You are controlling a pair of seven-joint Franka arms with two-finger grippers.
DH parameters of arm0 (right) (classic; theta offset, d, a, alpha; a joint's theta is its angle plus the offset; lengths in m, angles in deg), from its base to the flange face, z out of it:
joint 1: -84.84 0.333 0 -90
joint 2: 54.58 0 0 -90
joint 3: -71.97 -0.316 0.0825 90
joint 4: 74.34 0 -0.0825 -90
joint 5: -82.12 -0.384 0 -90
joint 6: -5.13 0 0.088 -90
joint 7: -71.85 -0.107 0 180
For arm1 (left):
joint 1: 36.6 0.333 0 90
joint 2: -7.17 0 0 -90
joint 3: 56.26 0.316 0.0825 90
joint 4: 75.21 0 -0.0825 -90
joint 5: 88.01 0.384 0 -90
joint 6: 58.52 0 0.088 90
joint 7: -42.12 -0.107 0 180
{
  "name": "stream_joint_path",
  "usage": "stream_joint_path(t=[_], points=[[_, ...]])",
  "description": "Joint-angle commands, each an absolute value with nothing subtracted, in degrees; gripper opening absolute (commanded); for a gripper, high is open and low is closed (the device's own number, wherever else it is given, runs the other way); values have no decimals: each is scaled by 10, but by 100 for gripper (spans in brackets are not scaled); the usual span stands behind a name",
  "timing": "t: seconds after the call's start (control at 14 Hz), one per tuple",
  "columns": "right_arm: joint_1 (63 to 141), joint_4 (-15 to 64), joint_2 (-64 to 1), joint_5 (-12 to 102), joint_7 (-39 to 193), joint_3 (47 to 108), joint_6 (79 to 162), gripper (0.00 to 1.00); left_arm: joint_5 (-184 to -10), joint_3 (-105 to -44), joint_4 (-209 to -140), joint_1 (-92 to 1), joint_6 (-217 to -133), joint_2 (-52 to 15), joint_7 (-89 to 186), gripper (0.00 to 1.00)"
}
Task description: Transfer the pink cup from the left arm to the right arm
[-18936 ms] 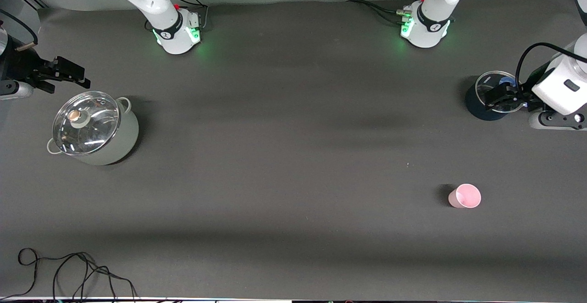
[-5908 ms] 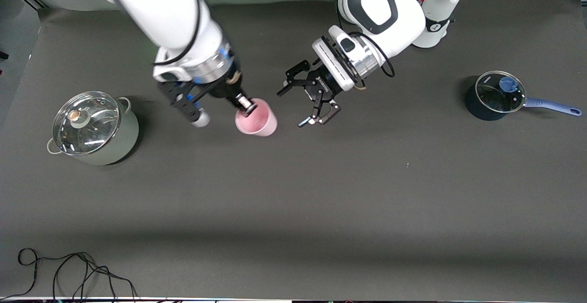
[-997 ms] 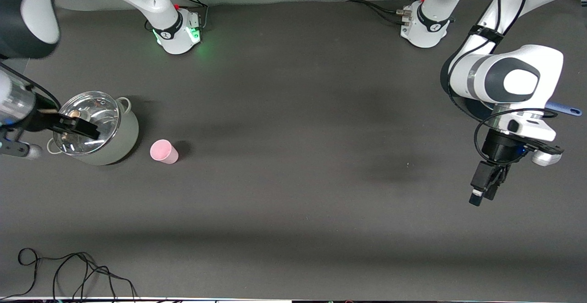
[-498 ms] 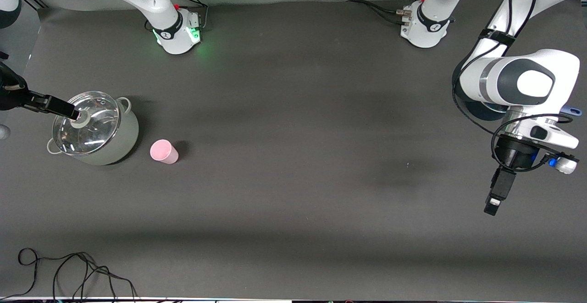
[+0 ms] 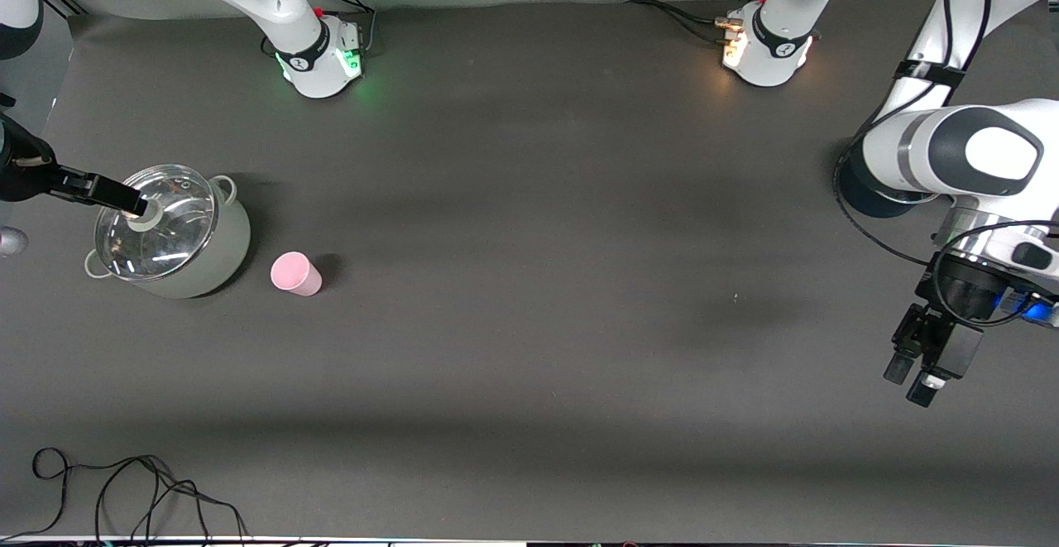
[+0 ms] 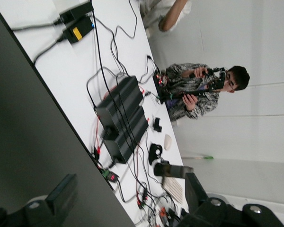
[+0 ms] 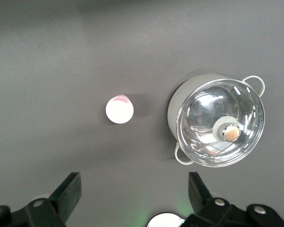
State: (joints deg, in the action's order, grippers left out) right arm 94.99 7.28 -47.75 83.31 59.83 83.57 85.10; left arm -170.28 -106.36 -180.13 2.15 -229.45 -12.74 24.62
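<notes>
The pink cup stands on the dark table beside the grey lidded pot, toward the right arm's end, with no gripper touching it. My right gripper is up in the air over the pot lid. It is open and empty. In the right wrist view its gripper looks straight down from high up on the cup and the pot. My left gripper is open and empty over bare table at the left arm's end. Its wrist view faces off the table.
A dark blue saucepan is mostly hidden under the left arm. Loose black cables lie at the table's front edge near the right arm's end. The left wrist view shows a white bench with cables and boxes beside the table.
My right gripper has shifted only a little. My left gripper has swung toward the table's front edge. The pink cup has moved from near the left arm's end to beside the pot.
</notes>
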Motion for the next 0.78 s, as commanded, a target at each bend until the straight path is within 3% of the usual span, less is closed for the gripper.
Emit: stream_joint_path(t=[0.0, 0.36, 0.71], points=[[948, 59, -472, 843, 611, 833, 818, 100, -1668, -1027, -1824, 20, -2206, -82, 315, 100], [913, 67, -483, 842, 638, 809, 819, 100, -1360, -966, -1819, 19, -1984, -54, 490, 100], [854, 162, -550, 842, 682, 754, 876, 100, -990, -958, -1756, 15, -1748, -33, 529, 100]])
